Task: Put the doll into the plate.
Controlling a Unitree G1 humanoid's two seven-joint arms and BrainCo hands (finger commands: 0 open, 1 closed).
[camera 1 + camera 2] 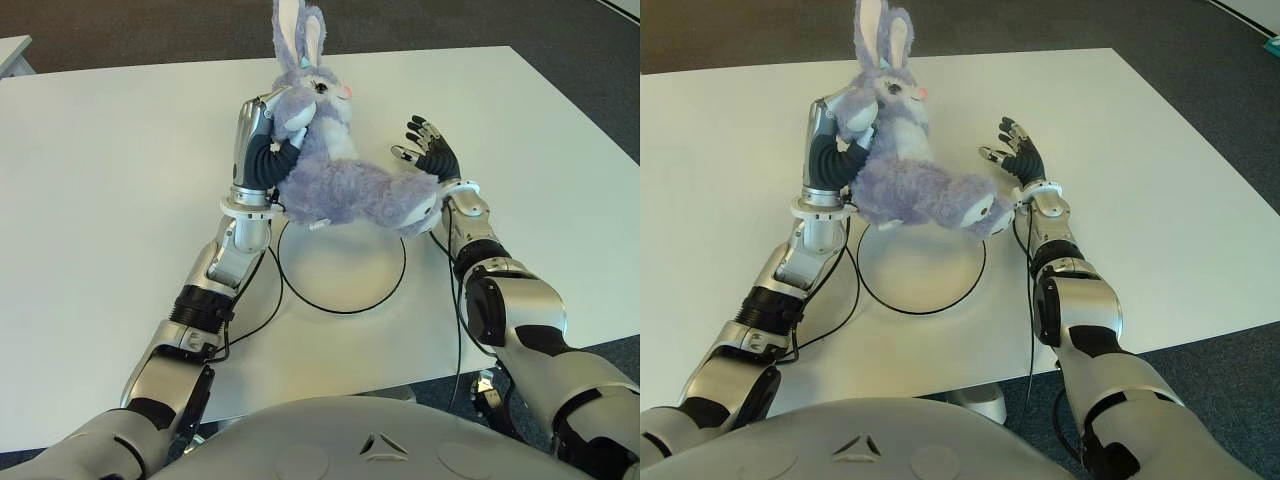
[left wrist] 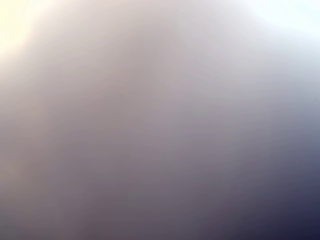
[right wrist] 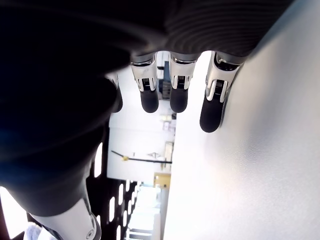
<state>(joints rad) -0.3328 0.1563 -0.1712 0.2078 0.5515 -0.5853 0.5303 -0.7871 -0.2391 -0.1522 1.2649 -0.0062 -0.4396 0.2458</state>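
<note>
A purple plush rabbit doll [image 1: 345,185] with long ears is held off the table. My left hand [image 1: 262,140] is shut on its upper body, just under the head. The doll leans over, its lower body and feet hanging above the far edge of the plate [image 1: 345,311], a white disc with a thin black rim. My right hand [image 1: 425,148] shows just right of the doll's foot. Its fingers [image 3: 178,95] are spread and hold nothing, close to the tabletop [image 3: 250,175]. The left wrist view is filled by something pale and close, and shows no hand.
The white table [image 1: 110,200] stretches wide on both sides of the plate. Thin black cables [image 1: 262,305] run from both wrists along the plate. Dark carpet [image 1: 590,60] lies beyond the table's edges, and another table's corner [image 1: 12,52] shows at far left.
</note>
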